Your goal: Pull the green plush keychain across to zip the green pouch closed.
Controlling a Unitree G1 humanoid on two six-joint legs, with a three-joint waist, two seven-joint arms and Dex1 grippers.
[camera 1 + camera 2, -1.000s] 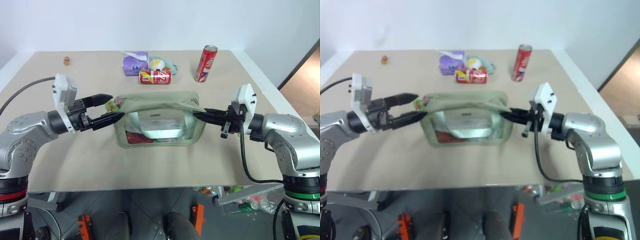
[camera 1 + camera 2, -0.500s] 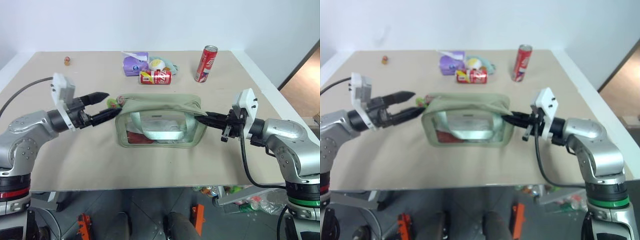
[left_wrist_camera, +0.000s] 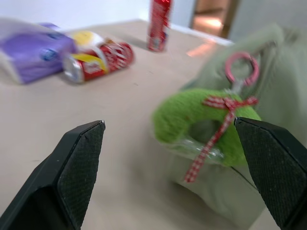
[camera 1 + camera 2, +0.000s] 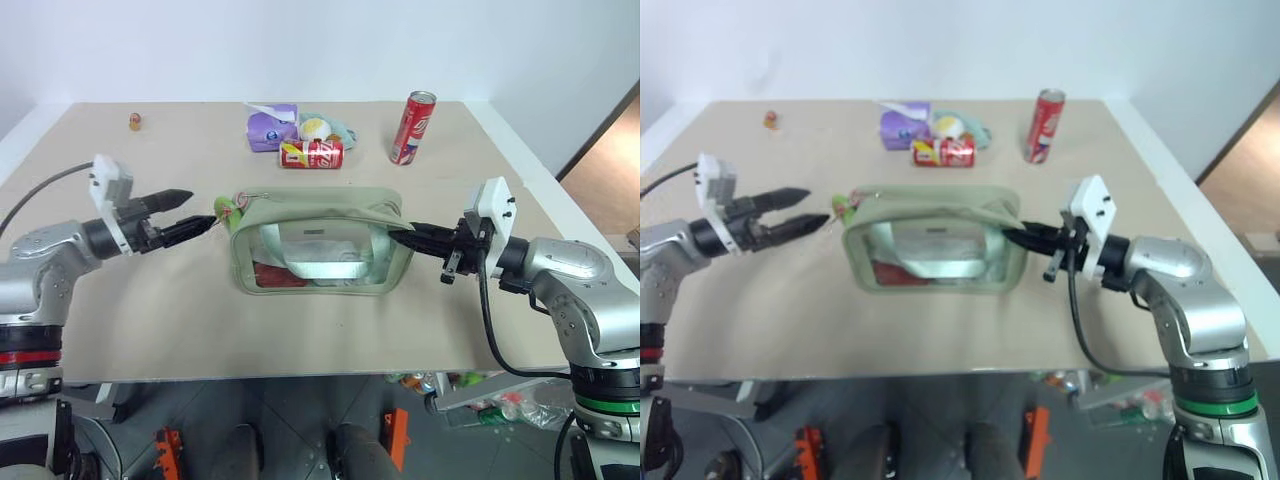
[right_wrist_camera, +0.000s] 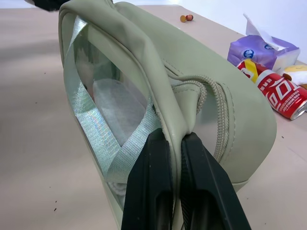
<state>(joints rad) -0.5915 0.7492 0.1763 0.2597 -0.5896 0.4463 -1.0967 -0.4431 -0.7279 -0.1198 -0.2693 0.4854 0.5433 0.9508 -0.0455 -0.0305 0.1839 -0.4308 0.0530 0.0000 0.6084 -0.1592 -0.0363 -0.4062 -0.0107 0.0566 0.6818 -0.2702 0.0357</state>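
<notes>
Far to the left we have our left end effector, its two black fingers spread wide apart and holding nothing, pointing level toward the pouch. Just beyond its fingertips hangs the green plush keychain, a lime ring of plush with a red checked bow and a pink ring at its top; it sits at the left end of the green pouch, between our open fingers in the left wrist view but untouched by either.

The pouch rests near the middle of the desk, its clear side panel facing us, with a strap and something red visible inside. Behind it lie a purple tissue packet, a red can on its side and a pastel plush toy; an upright red can stands further right.

At the pouch's right end, our right end effector is clamped tight on a fold of the pouch fabric beside the zip.
</notes>
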